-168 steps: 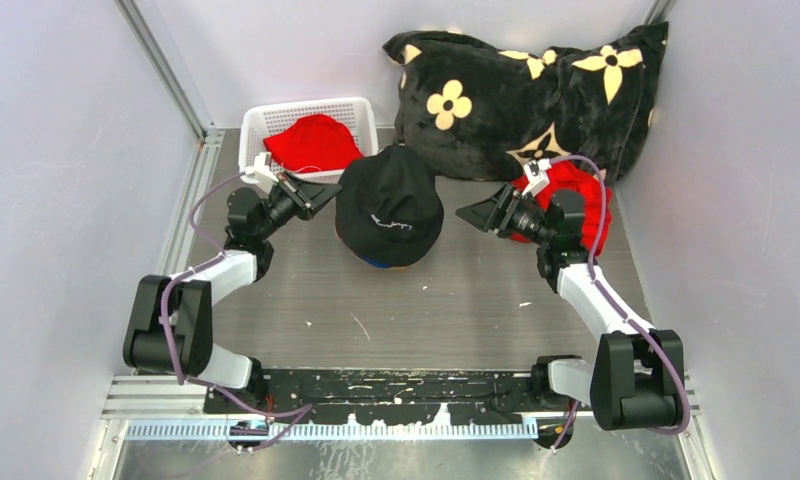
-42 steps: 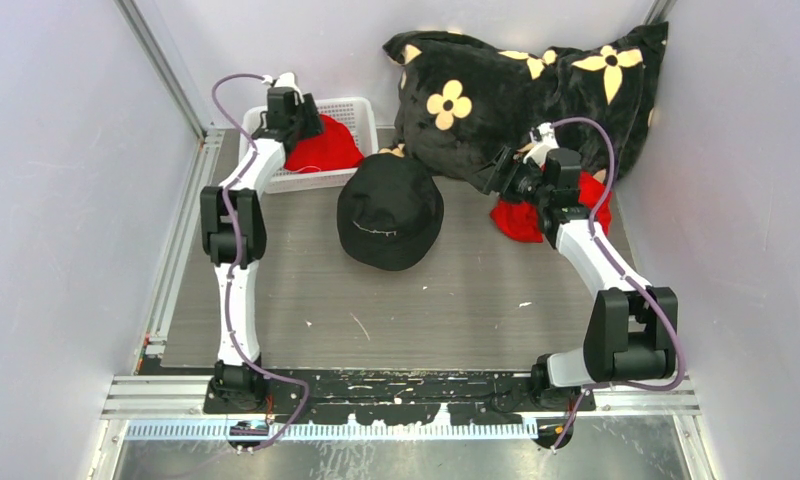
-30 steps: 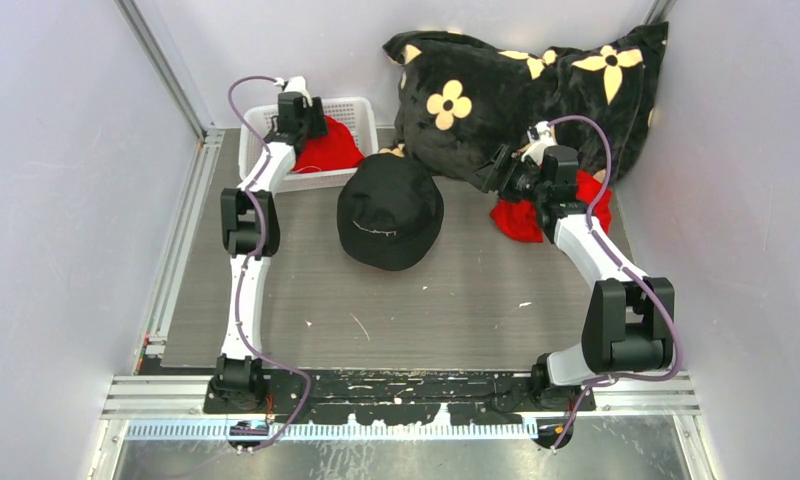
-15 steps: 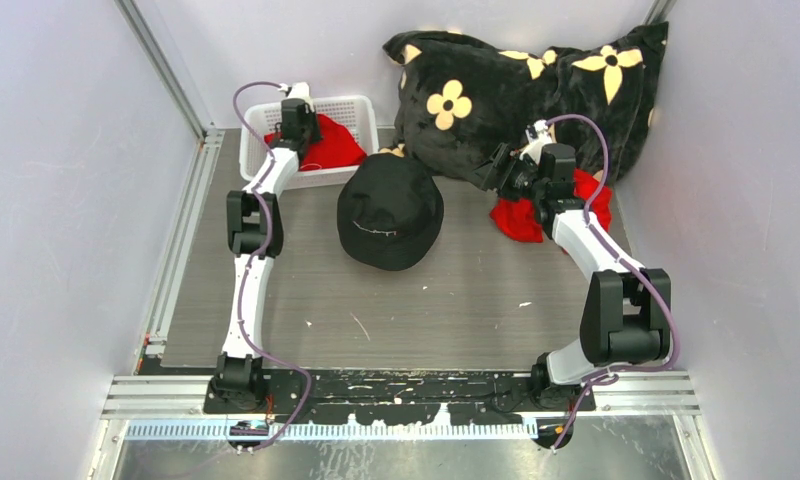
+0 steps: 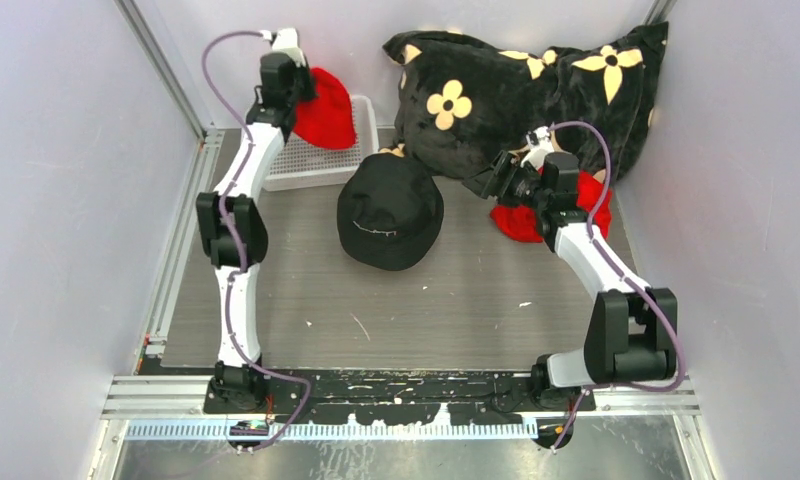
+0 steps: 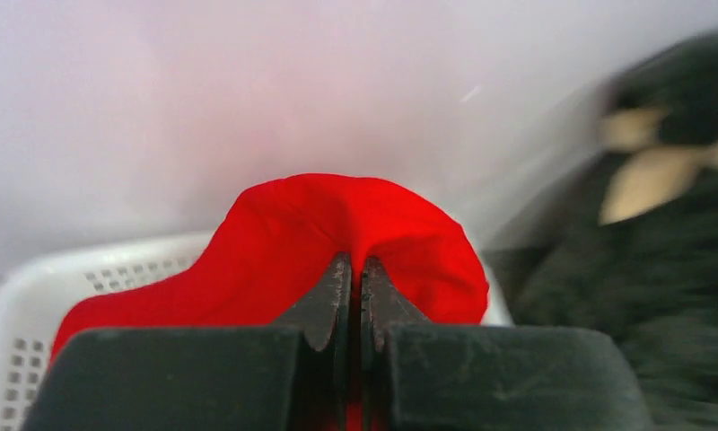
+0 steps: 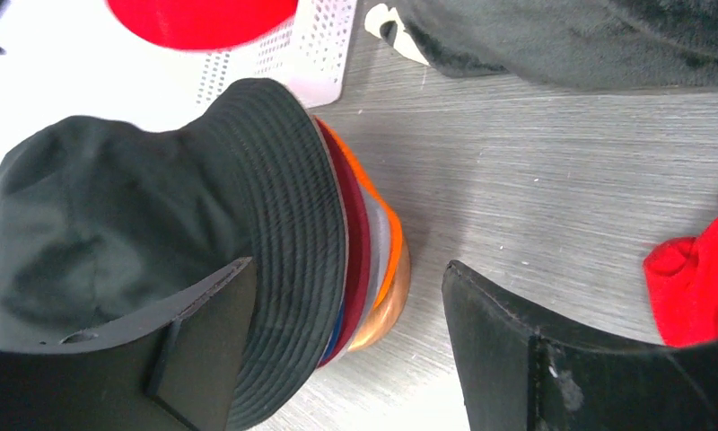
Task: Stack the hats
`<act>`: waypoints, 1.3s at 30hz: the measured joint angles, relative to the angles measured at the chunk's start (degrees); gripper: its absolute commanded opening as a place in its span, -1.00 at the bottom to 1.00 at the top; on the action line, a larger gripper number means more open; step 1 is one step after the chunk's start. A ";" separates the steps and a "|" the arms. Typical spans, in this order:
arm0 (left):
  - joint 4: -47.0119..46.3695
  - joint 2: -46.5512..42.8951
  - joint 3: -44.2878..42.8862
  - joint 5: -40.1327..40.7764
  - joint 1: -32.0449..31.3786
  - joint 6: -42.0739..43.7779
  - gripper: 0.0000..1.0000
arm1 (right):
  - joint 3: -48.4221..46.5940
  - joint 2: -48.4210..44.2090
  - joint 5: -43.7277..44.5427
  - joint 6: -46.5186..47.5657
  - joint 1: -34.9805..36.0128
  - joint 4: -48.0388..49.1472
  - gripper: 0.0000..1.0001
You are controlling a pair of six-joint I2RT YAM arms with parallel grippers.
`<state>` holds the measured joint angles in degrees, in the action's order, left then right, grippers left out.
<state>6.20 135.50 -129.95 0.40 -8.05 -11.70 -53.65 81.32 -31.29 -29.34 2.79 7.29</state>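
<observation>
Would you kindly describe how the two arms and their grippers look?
The left arm and right arm have white links, black joints and a purple cable each. The left gripper and right gripper have matte black, wedge-shaped fingers.

Pale lilac-grey walls (image 5: 66, 200) close in on three sides a grey wood-grain tabletop (image 5: 446, 310), evenly lit, with aluminium rails (image 5: 171, 280) along its left edge and a black cushion with cream flowers (image 5: 516, 110) slumped in the far right corner.
</observation>
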 measured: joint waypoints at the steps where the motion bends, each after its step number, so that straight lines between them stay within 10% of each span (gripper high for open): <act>1: 0.17 -2.58 0.00 -0.42 -0.37 -0.24 -1.00 | 0.90 -1.42 -0.24 0.04 0.00 0.04 0.60; 17: 0.68 -37.92 9.22 -13.99 -4.70 -15.47 -1.00 | 7.10 -20.41 -2.29 0.42 0.00 -0.44 0.60; 39: -1.36 -57.64 43.67 -15.04 -19.78 -20.15 -1.00 | 13.75 -34.14 -1.95 0.55 0.00 -3.28 0.60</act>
<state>4.84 77.87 -86.28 -14.63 -27.83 -31.86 -39.90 47.18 -33.23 -28.80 2.79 4.01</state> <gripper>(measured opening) 0.020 0.801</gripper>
